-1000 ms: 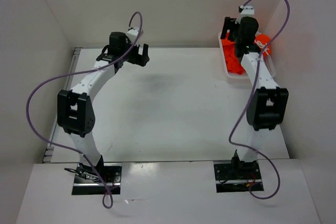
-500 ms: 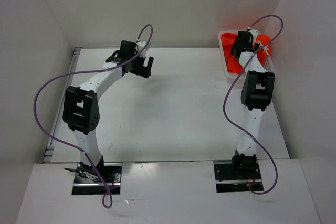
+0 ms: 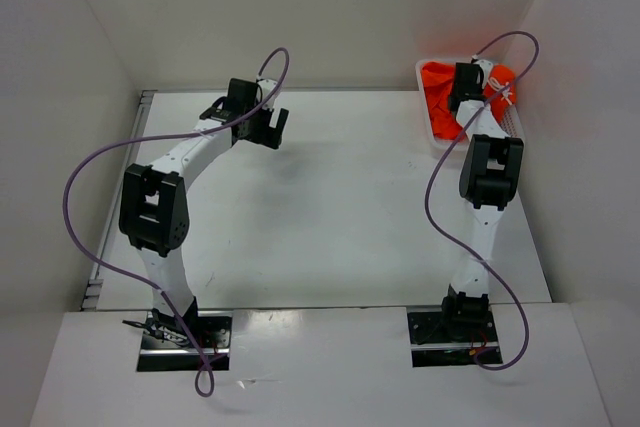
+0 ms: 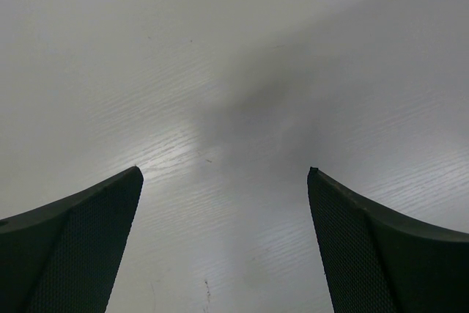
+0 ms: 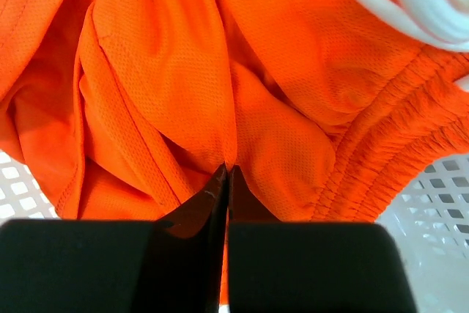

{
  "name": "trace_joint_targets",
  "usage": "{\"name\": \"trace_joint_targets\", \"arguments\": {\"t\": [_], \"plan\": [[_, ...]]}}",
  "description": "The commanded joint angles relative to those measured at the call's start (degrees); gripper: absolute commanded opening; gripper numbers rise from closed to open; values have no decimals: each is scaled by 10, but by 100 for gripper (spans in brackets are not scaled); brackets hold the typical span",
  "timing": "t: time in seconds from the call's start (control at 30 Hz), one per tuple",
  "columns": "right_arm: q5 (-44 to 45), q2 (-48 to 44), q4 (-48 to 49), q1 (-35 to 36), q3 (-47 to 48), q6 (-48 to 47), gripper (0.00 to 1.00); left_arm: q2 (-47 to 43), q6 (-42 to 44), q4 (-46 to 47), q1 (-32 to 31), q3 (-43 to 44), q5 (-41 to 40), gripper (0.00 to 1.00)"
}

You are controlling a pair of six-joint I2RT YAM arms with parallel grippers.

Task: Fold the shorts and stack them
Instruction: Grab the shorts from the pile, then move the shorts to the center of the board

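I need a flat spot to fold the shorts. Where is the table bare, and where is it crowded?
Bare: the broad white tabletop, from under the open left pincer across to the near rim of the white basket. Crowded: the far right corner, where the orange shorts fill the basket and the right pincer is shut on a fold of them.

- No text, label, brand, number or sign can be read in any view.
- The shorts point(image 5: 161, 71) show plain orange mesh with no lettering or tag.
- The tabletop point(image 4: 220, 49) bears no markings that can be read.
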Motion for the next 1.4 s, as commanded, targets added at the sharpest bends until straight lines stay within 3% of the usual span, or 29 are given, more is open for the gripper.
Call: {"name": "trace_joint_targets", "arguments": {"t": [0.0,0.27,0.57,0.77,0.9,1.0,1.17,1.23,1.37], "plan": [[-9,-32,13,4,12,-8,0,-39,2,10,2,-7,-8,100],[7,-111,2,44,0,4,0,-58,2,21,2,-19,-3,100],[28,-258,47,86,-102,5,0,-88,2,26,2,-35,15,100],[64,-329,25,92,-78,30,0,-107,2,32,2,-46,25,100],[57,-390,85,127,-61,-16,0,-140,2,42,2,-66,25,100],[38,-411,113,142,3,-56,0,-165,2,47,2,-74,25,100],[-29,-365,144,207,240,-154,0,-228,2,54,2,-111,0,100],[-68,-338,103,261,361,-179,0,-262,2,60,2,-122,-22,100],[-124,-289,24,362,452,-167,0,-324,2,60,10,-160,-65,100]]}}
